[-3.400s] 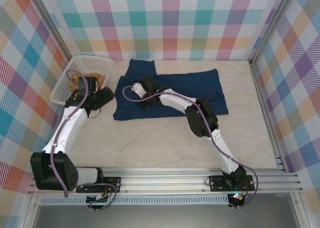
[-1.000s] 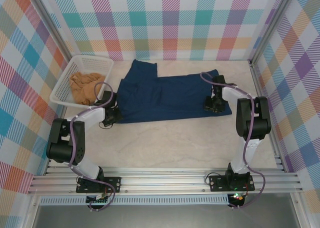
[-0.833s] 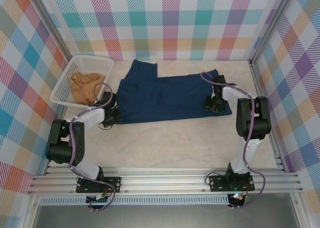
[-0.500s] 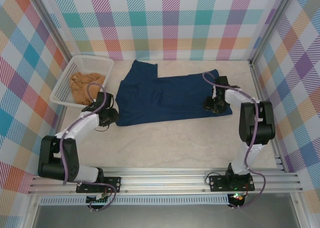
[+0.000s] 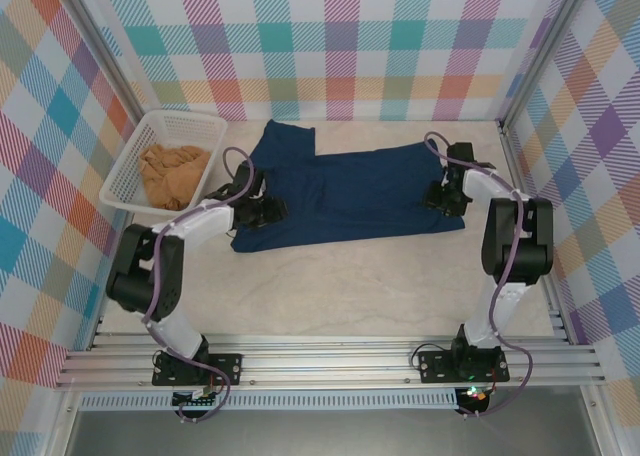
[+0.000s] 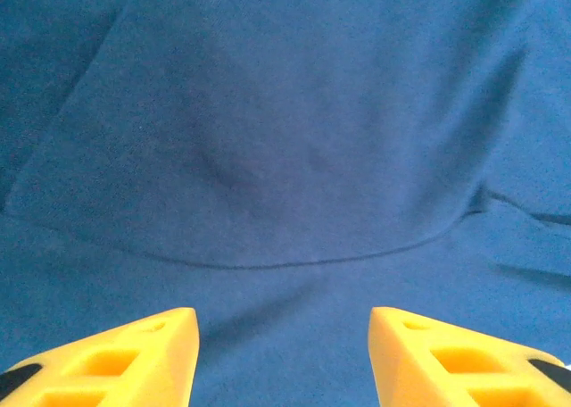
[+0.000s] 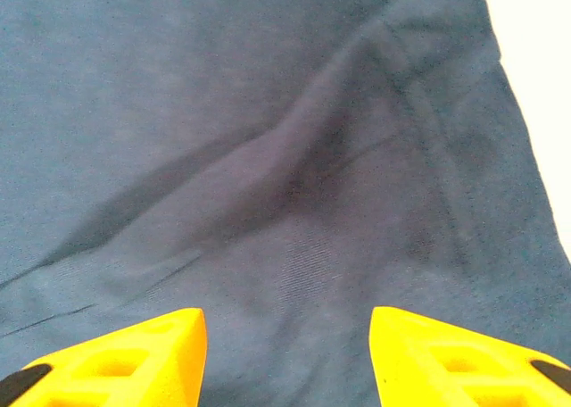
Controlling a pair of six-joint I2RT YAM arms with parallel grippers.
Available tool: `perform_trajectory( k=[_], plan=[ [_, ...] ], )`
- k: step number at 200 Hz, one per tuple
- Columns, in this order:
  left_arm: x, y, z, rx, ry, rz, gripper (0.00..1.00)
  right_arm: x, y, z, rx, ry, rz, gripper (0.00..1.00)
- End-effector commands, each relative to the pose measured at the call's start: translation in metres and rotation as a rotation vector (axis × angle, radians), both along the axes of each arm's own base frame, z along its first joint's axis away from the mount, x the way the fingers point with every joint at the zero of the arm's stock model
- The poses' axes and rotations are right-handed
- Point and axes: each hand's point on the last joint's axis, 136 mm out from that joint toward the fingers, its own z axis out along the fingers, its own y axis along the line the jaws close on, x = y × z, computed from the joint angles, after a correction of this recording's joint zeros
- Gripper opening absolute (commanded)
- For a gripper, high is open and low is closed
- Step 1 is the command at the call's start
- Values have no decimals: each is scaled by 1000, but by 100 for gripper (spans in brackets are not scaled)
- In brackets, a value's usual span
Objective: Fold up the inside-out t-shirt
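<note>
**A:** Status?

**B:** The t-shirt (image 5: 340,191) lies spread along the far side of the bench (image 5: 350,296). Our left hand (image 5: 268,212) is over its left end and our right hand (image 5: 447,197) over its right end. Both are released, jaws apart, grasping nothing.

**A:** Procedure?

**B:** We pinch matching edges through every layer, then lift both ends evenly.

**A:** Unknowns?

**B:** We cannot tell whether either hand touches the cloth, how many layers lie beneath, or where the collar mark is.

pale marbled table (image 5: 350,286) here, the navy inside-out t-shirt (image 5: 350,191) spread flat across its far half, and a white basket (image 5: 127,161) sitting far left, just beside the shirt.
</note>
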Motion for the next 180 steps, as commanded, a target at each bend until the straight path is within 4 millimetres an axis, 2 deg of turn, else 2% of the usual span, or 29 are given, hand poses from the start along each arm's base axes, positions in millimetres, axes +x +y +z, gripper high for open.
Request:
perform_trajectory(
  k=[1,40,88,120,134,143,154,165,180],
  plan=[
    [-7,0,-11,19,67,-28,53,-21,-8,-13,-26,119,-29,51],
    [-45,16,-35,72,169,-31,53,-59,-23,-31,-112,268,-27,50],
    [-108,34,-63,94,305,-24,53,-108,-21,-28,-111,325,-53,50],
    [-161,46,-67,92,384,0,54,-149,-15,-25,-105,337,-77,49],
    [-179,49,-62,73,386,23,54,-166,-12,-24,-92,325,-102,50],
    [-181,49,-53,49,358,39,54,-169,-10,-18,-81,290,-114,50],
    [-173,46,-33,20,283,43,55,-162,-9,-5,-81,205,-113,50],
    [-154,45,-9,14,180,43,57,-142,-2,14,-64,76,-75,51],
    [-121,41,20,14,36,39,61,-111,23,41,18,-103,28,53]
  ],
)
